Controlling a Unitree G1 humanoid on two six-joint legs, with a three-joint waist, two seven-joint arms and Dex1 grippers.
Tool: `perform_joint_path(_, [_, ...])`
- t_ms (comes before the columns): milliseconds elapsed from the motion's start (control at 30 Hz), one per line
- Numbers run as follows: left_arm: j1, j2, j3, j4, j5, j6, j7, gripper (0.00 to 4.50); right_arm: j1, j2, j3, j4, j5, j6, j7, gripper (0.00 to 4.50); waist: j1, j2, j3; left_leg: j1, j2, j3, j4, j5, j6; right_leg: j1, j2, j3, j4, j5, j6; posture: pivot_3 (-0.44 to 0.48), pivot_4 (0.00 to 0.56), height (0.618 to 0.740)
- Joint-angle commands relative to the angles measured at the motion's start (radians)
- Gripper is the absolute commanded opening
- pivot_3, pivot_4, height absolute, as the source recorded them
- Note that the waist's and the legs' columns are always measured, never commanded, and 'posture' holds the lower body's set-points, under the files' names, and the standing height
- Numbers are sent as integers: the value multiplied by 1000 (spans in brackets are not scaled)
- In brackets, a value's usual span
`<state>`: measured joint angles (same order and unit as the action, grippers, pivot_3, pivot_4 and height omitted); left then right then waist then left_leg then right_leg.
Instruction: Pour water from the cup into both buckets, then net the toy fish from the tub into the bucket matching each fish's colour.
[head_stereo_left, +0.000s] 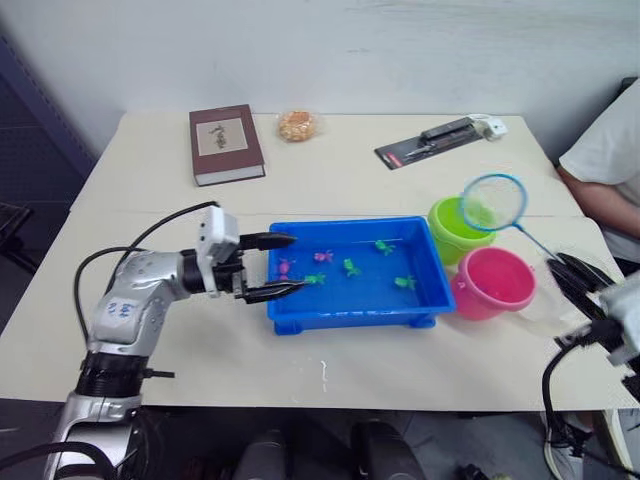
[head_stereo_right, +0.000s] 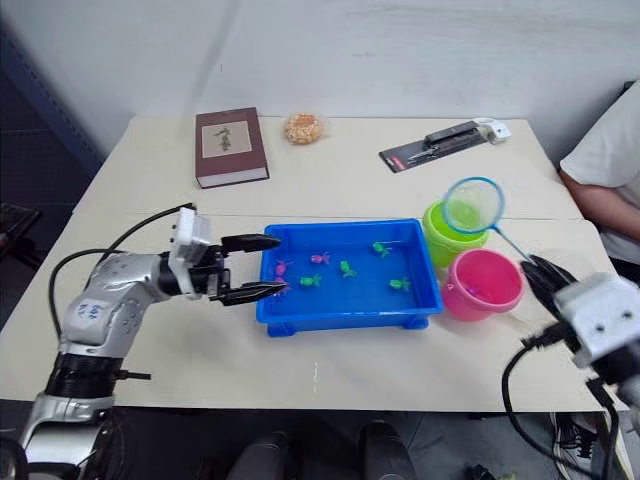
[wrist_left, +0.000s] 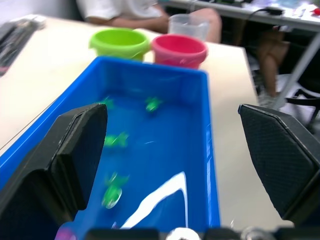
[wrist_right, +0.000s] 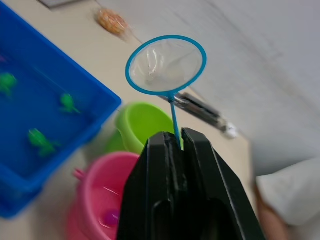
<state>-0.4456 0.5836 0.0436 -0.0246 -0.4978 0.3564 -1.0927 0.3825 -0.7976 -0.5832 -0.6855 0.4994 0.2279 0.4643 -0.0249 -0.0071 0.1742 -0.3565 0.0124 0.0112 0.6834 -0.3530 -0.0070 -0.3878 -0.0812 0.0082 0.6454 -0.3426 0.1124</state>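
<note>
The blue tub (head_stereo_left: 300, 312) sits mid-table holding water and several toy fish, such as a green one (head_stereo_left: 351, 267) and a pink one (head_stereo_left: 322, 257). My left gripper (head_stereo_left: 297, 264) is open at the tub's left end, one finger over the water and one by the rim. To the right of the tub stand the green bucket (head_stereo_left: 447, 232) and the pink bucket (head_stereo_left: 492, 282). Something small and magenta (wrist_right: 111, 217) lies in the pink bucket. My right gripper (head_stereo_left: 566, 272) is shut on the handle of a blue-ringed net (head_stereo_left: 493, 200), whose hoop hovers over the green bucket. The clear cup (wrist_left: 187, 25) stands beyond the pink bucket.
At the back of the table lie a brown book (head_stereo_left: 226, 143), a wrapped bun (head_stereo_left: 298, 125) and a packaged tool (head_stereo_left: 440, 140). A person (head_stereo_left: 610, 160) sits at the table's right edge, close to my right arm.
</note>
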Motion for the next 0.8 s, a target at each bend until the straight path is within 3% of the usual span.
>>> perform_joint_path(33, [19,22,51,-28,7,-25,35,4489,-120,-90,146,-81,196,272,-4,0,0,0,0,0,0,0,0,0,0,1,-1,0,0,0,0,0,150,738])
perform_joint_path(133, [27,26,59,-34,11,-32,54,4489,-213,-123,227,-89,273,431,-41,0,7,0,0,-1,0,-1,0,0,0,0,-1,-1,-2,0,0,0,150,738])
perform_joint_path(300, [81,55,108,-72,14,-17,114,4489,-536,-69,515,-22,226,636,-115,0,2,-2,1,-4,-1,0,1,0,0,-4,-3,-1,-2,0,0,0,150,738])
perform_joint_path(567, [111,87,105,-91,8,20,126,4489,-732,16,621,76,204,849,-174,0,7,-1,1,-14,-1,-4,1,1,-2,-10,-4,-4,0,0,-1,0,150,738])
perform_joint_path(800, [120,99,109,-119,2,36,132,4489,-774,20,644,101,151,922,-188,0,7,-2,1,-14,-2,-4,1,1,-1,-10,-4,-5,0,0,-1,0,150,738])
